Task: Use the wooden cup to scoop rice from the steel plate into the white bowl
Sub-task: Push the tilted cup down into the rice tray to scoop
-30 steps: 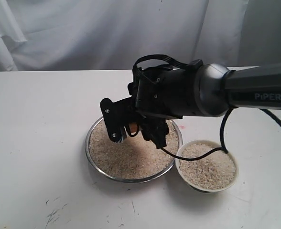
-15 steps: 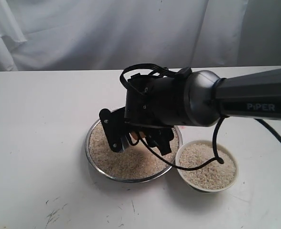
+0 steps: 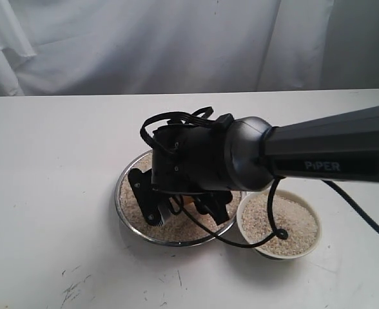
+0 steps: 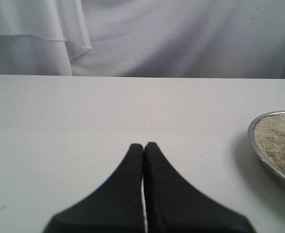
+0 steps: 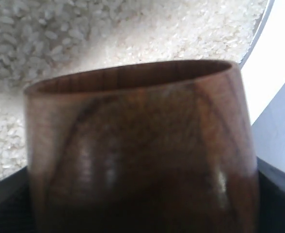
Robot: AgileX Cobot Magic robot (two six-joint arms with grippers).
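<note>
- Two dishes sit near the front of the white table [image 3: 48, 161] in the exterior view. The white bowl [image 3: 242, 222] is at the lower right, filled with rice nearly to its rim.
- Just left of the bowl is the steel plate [image 3: 170, 243], with more rice [image 3: 130, 205] spread over it. The two rims are very close, and I cannot tell if they touch.
- The right gripper [image 3: 176, 207] hangs low over the middle of the plate. Its black arm comes in from the right edge of the picture.
- In the right wrist view the wooden cup [image 5: 137, 145] fills the lower part of the picture. The right gripper squeezes it between dark fingers [image 5: 7, 213] at the bottom corners. Rice lies past the cup's rim, across the top of the picture. I cannot tell if the rim touches the grains.
- In the left wrist view the left gripper [image 4: 143, 148] is at the bottom middle. Its two black tips are pressed together with nothing between them, over bare table. The plate's edge peeks in at the right.
- Farthest back hangs a white cloth [image 3: 112, 45].
</note>
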